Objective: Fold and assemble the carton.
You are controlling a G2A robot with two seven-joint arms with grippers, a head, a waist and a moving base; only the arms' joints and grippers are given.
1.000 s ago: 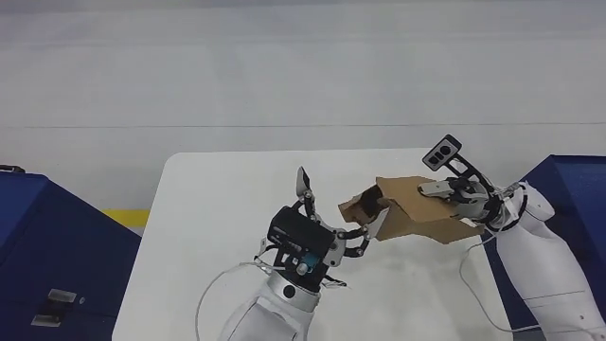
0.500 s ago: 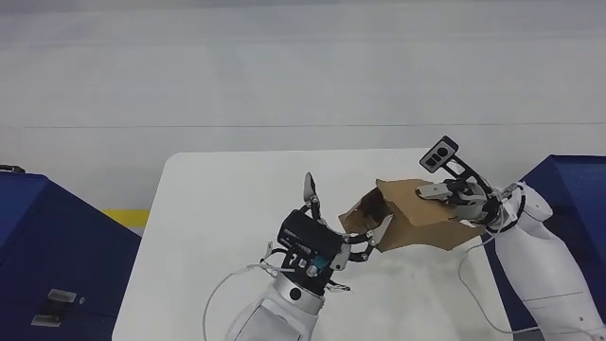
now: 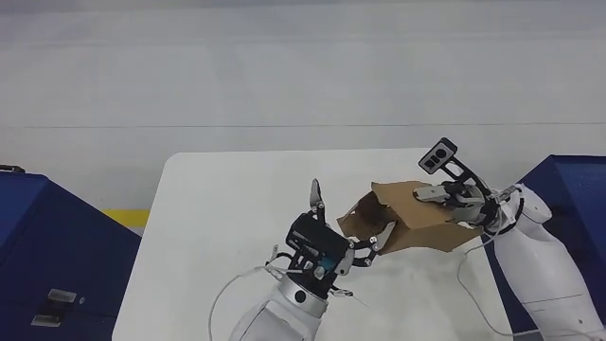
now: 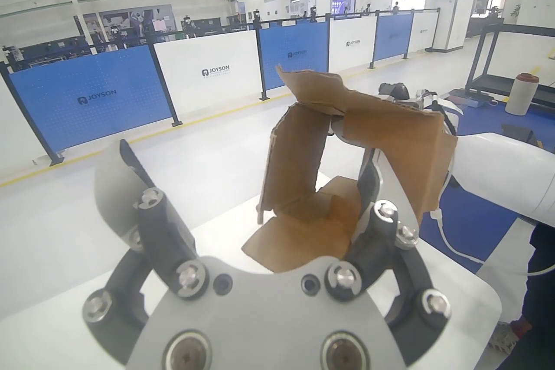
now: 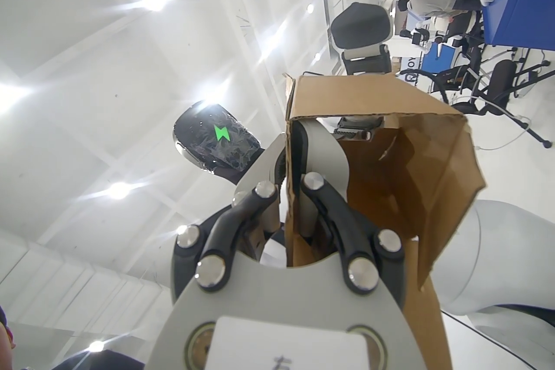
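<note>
Half done at best: my right gripper (image 5: 288, 155) clamps a wall of the opened-up carton (image 3: 426, 227), while my left gripper (image 4: 247, 172), spread wide, meets end flaps (image 4: 295, 163) not yet folded.

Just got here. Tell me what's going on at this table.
A two-armed robot is putting together a brown carton over the white table. The right claw is clamped on one wall of the carton, holding it with its open end towards the other arm. The left claw is open at that end, one finger in among the loose flaps, the other out in the air. The end flaps are not yet folded shut.
</note>
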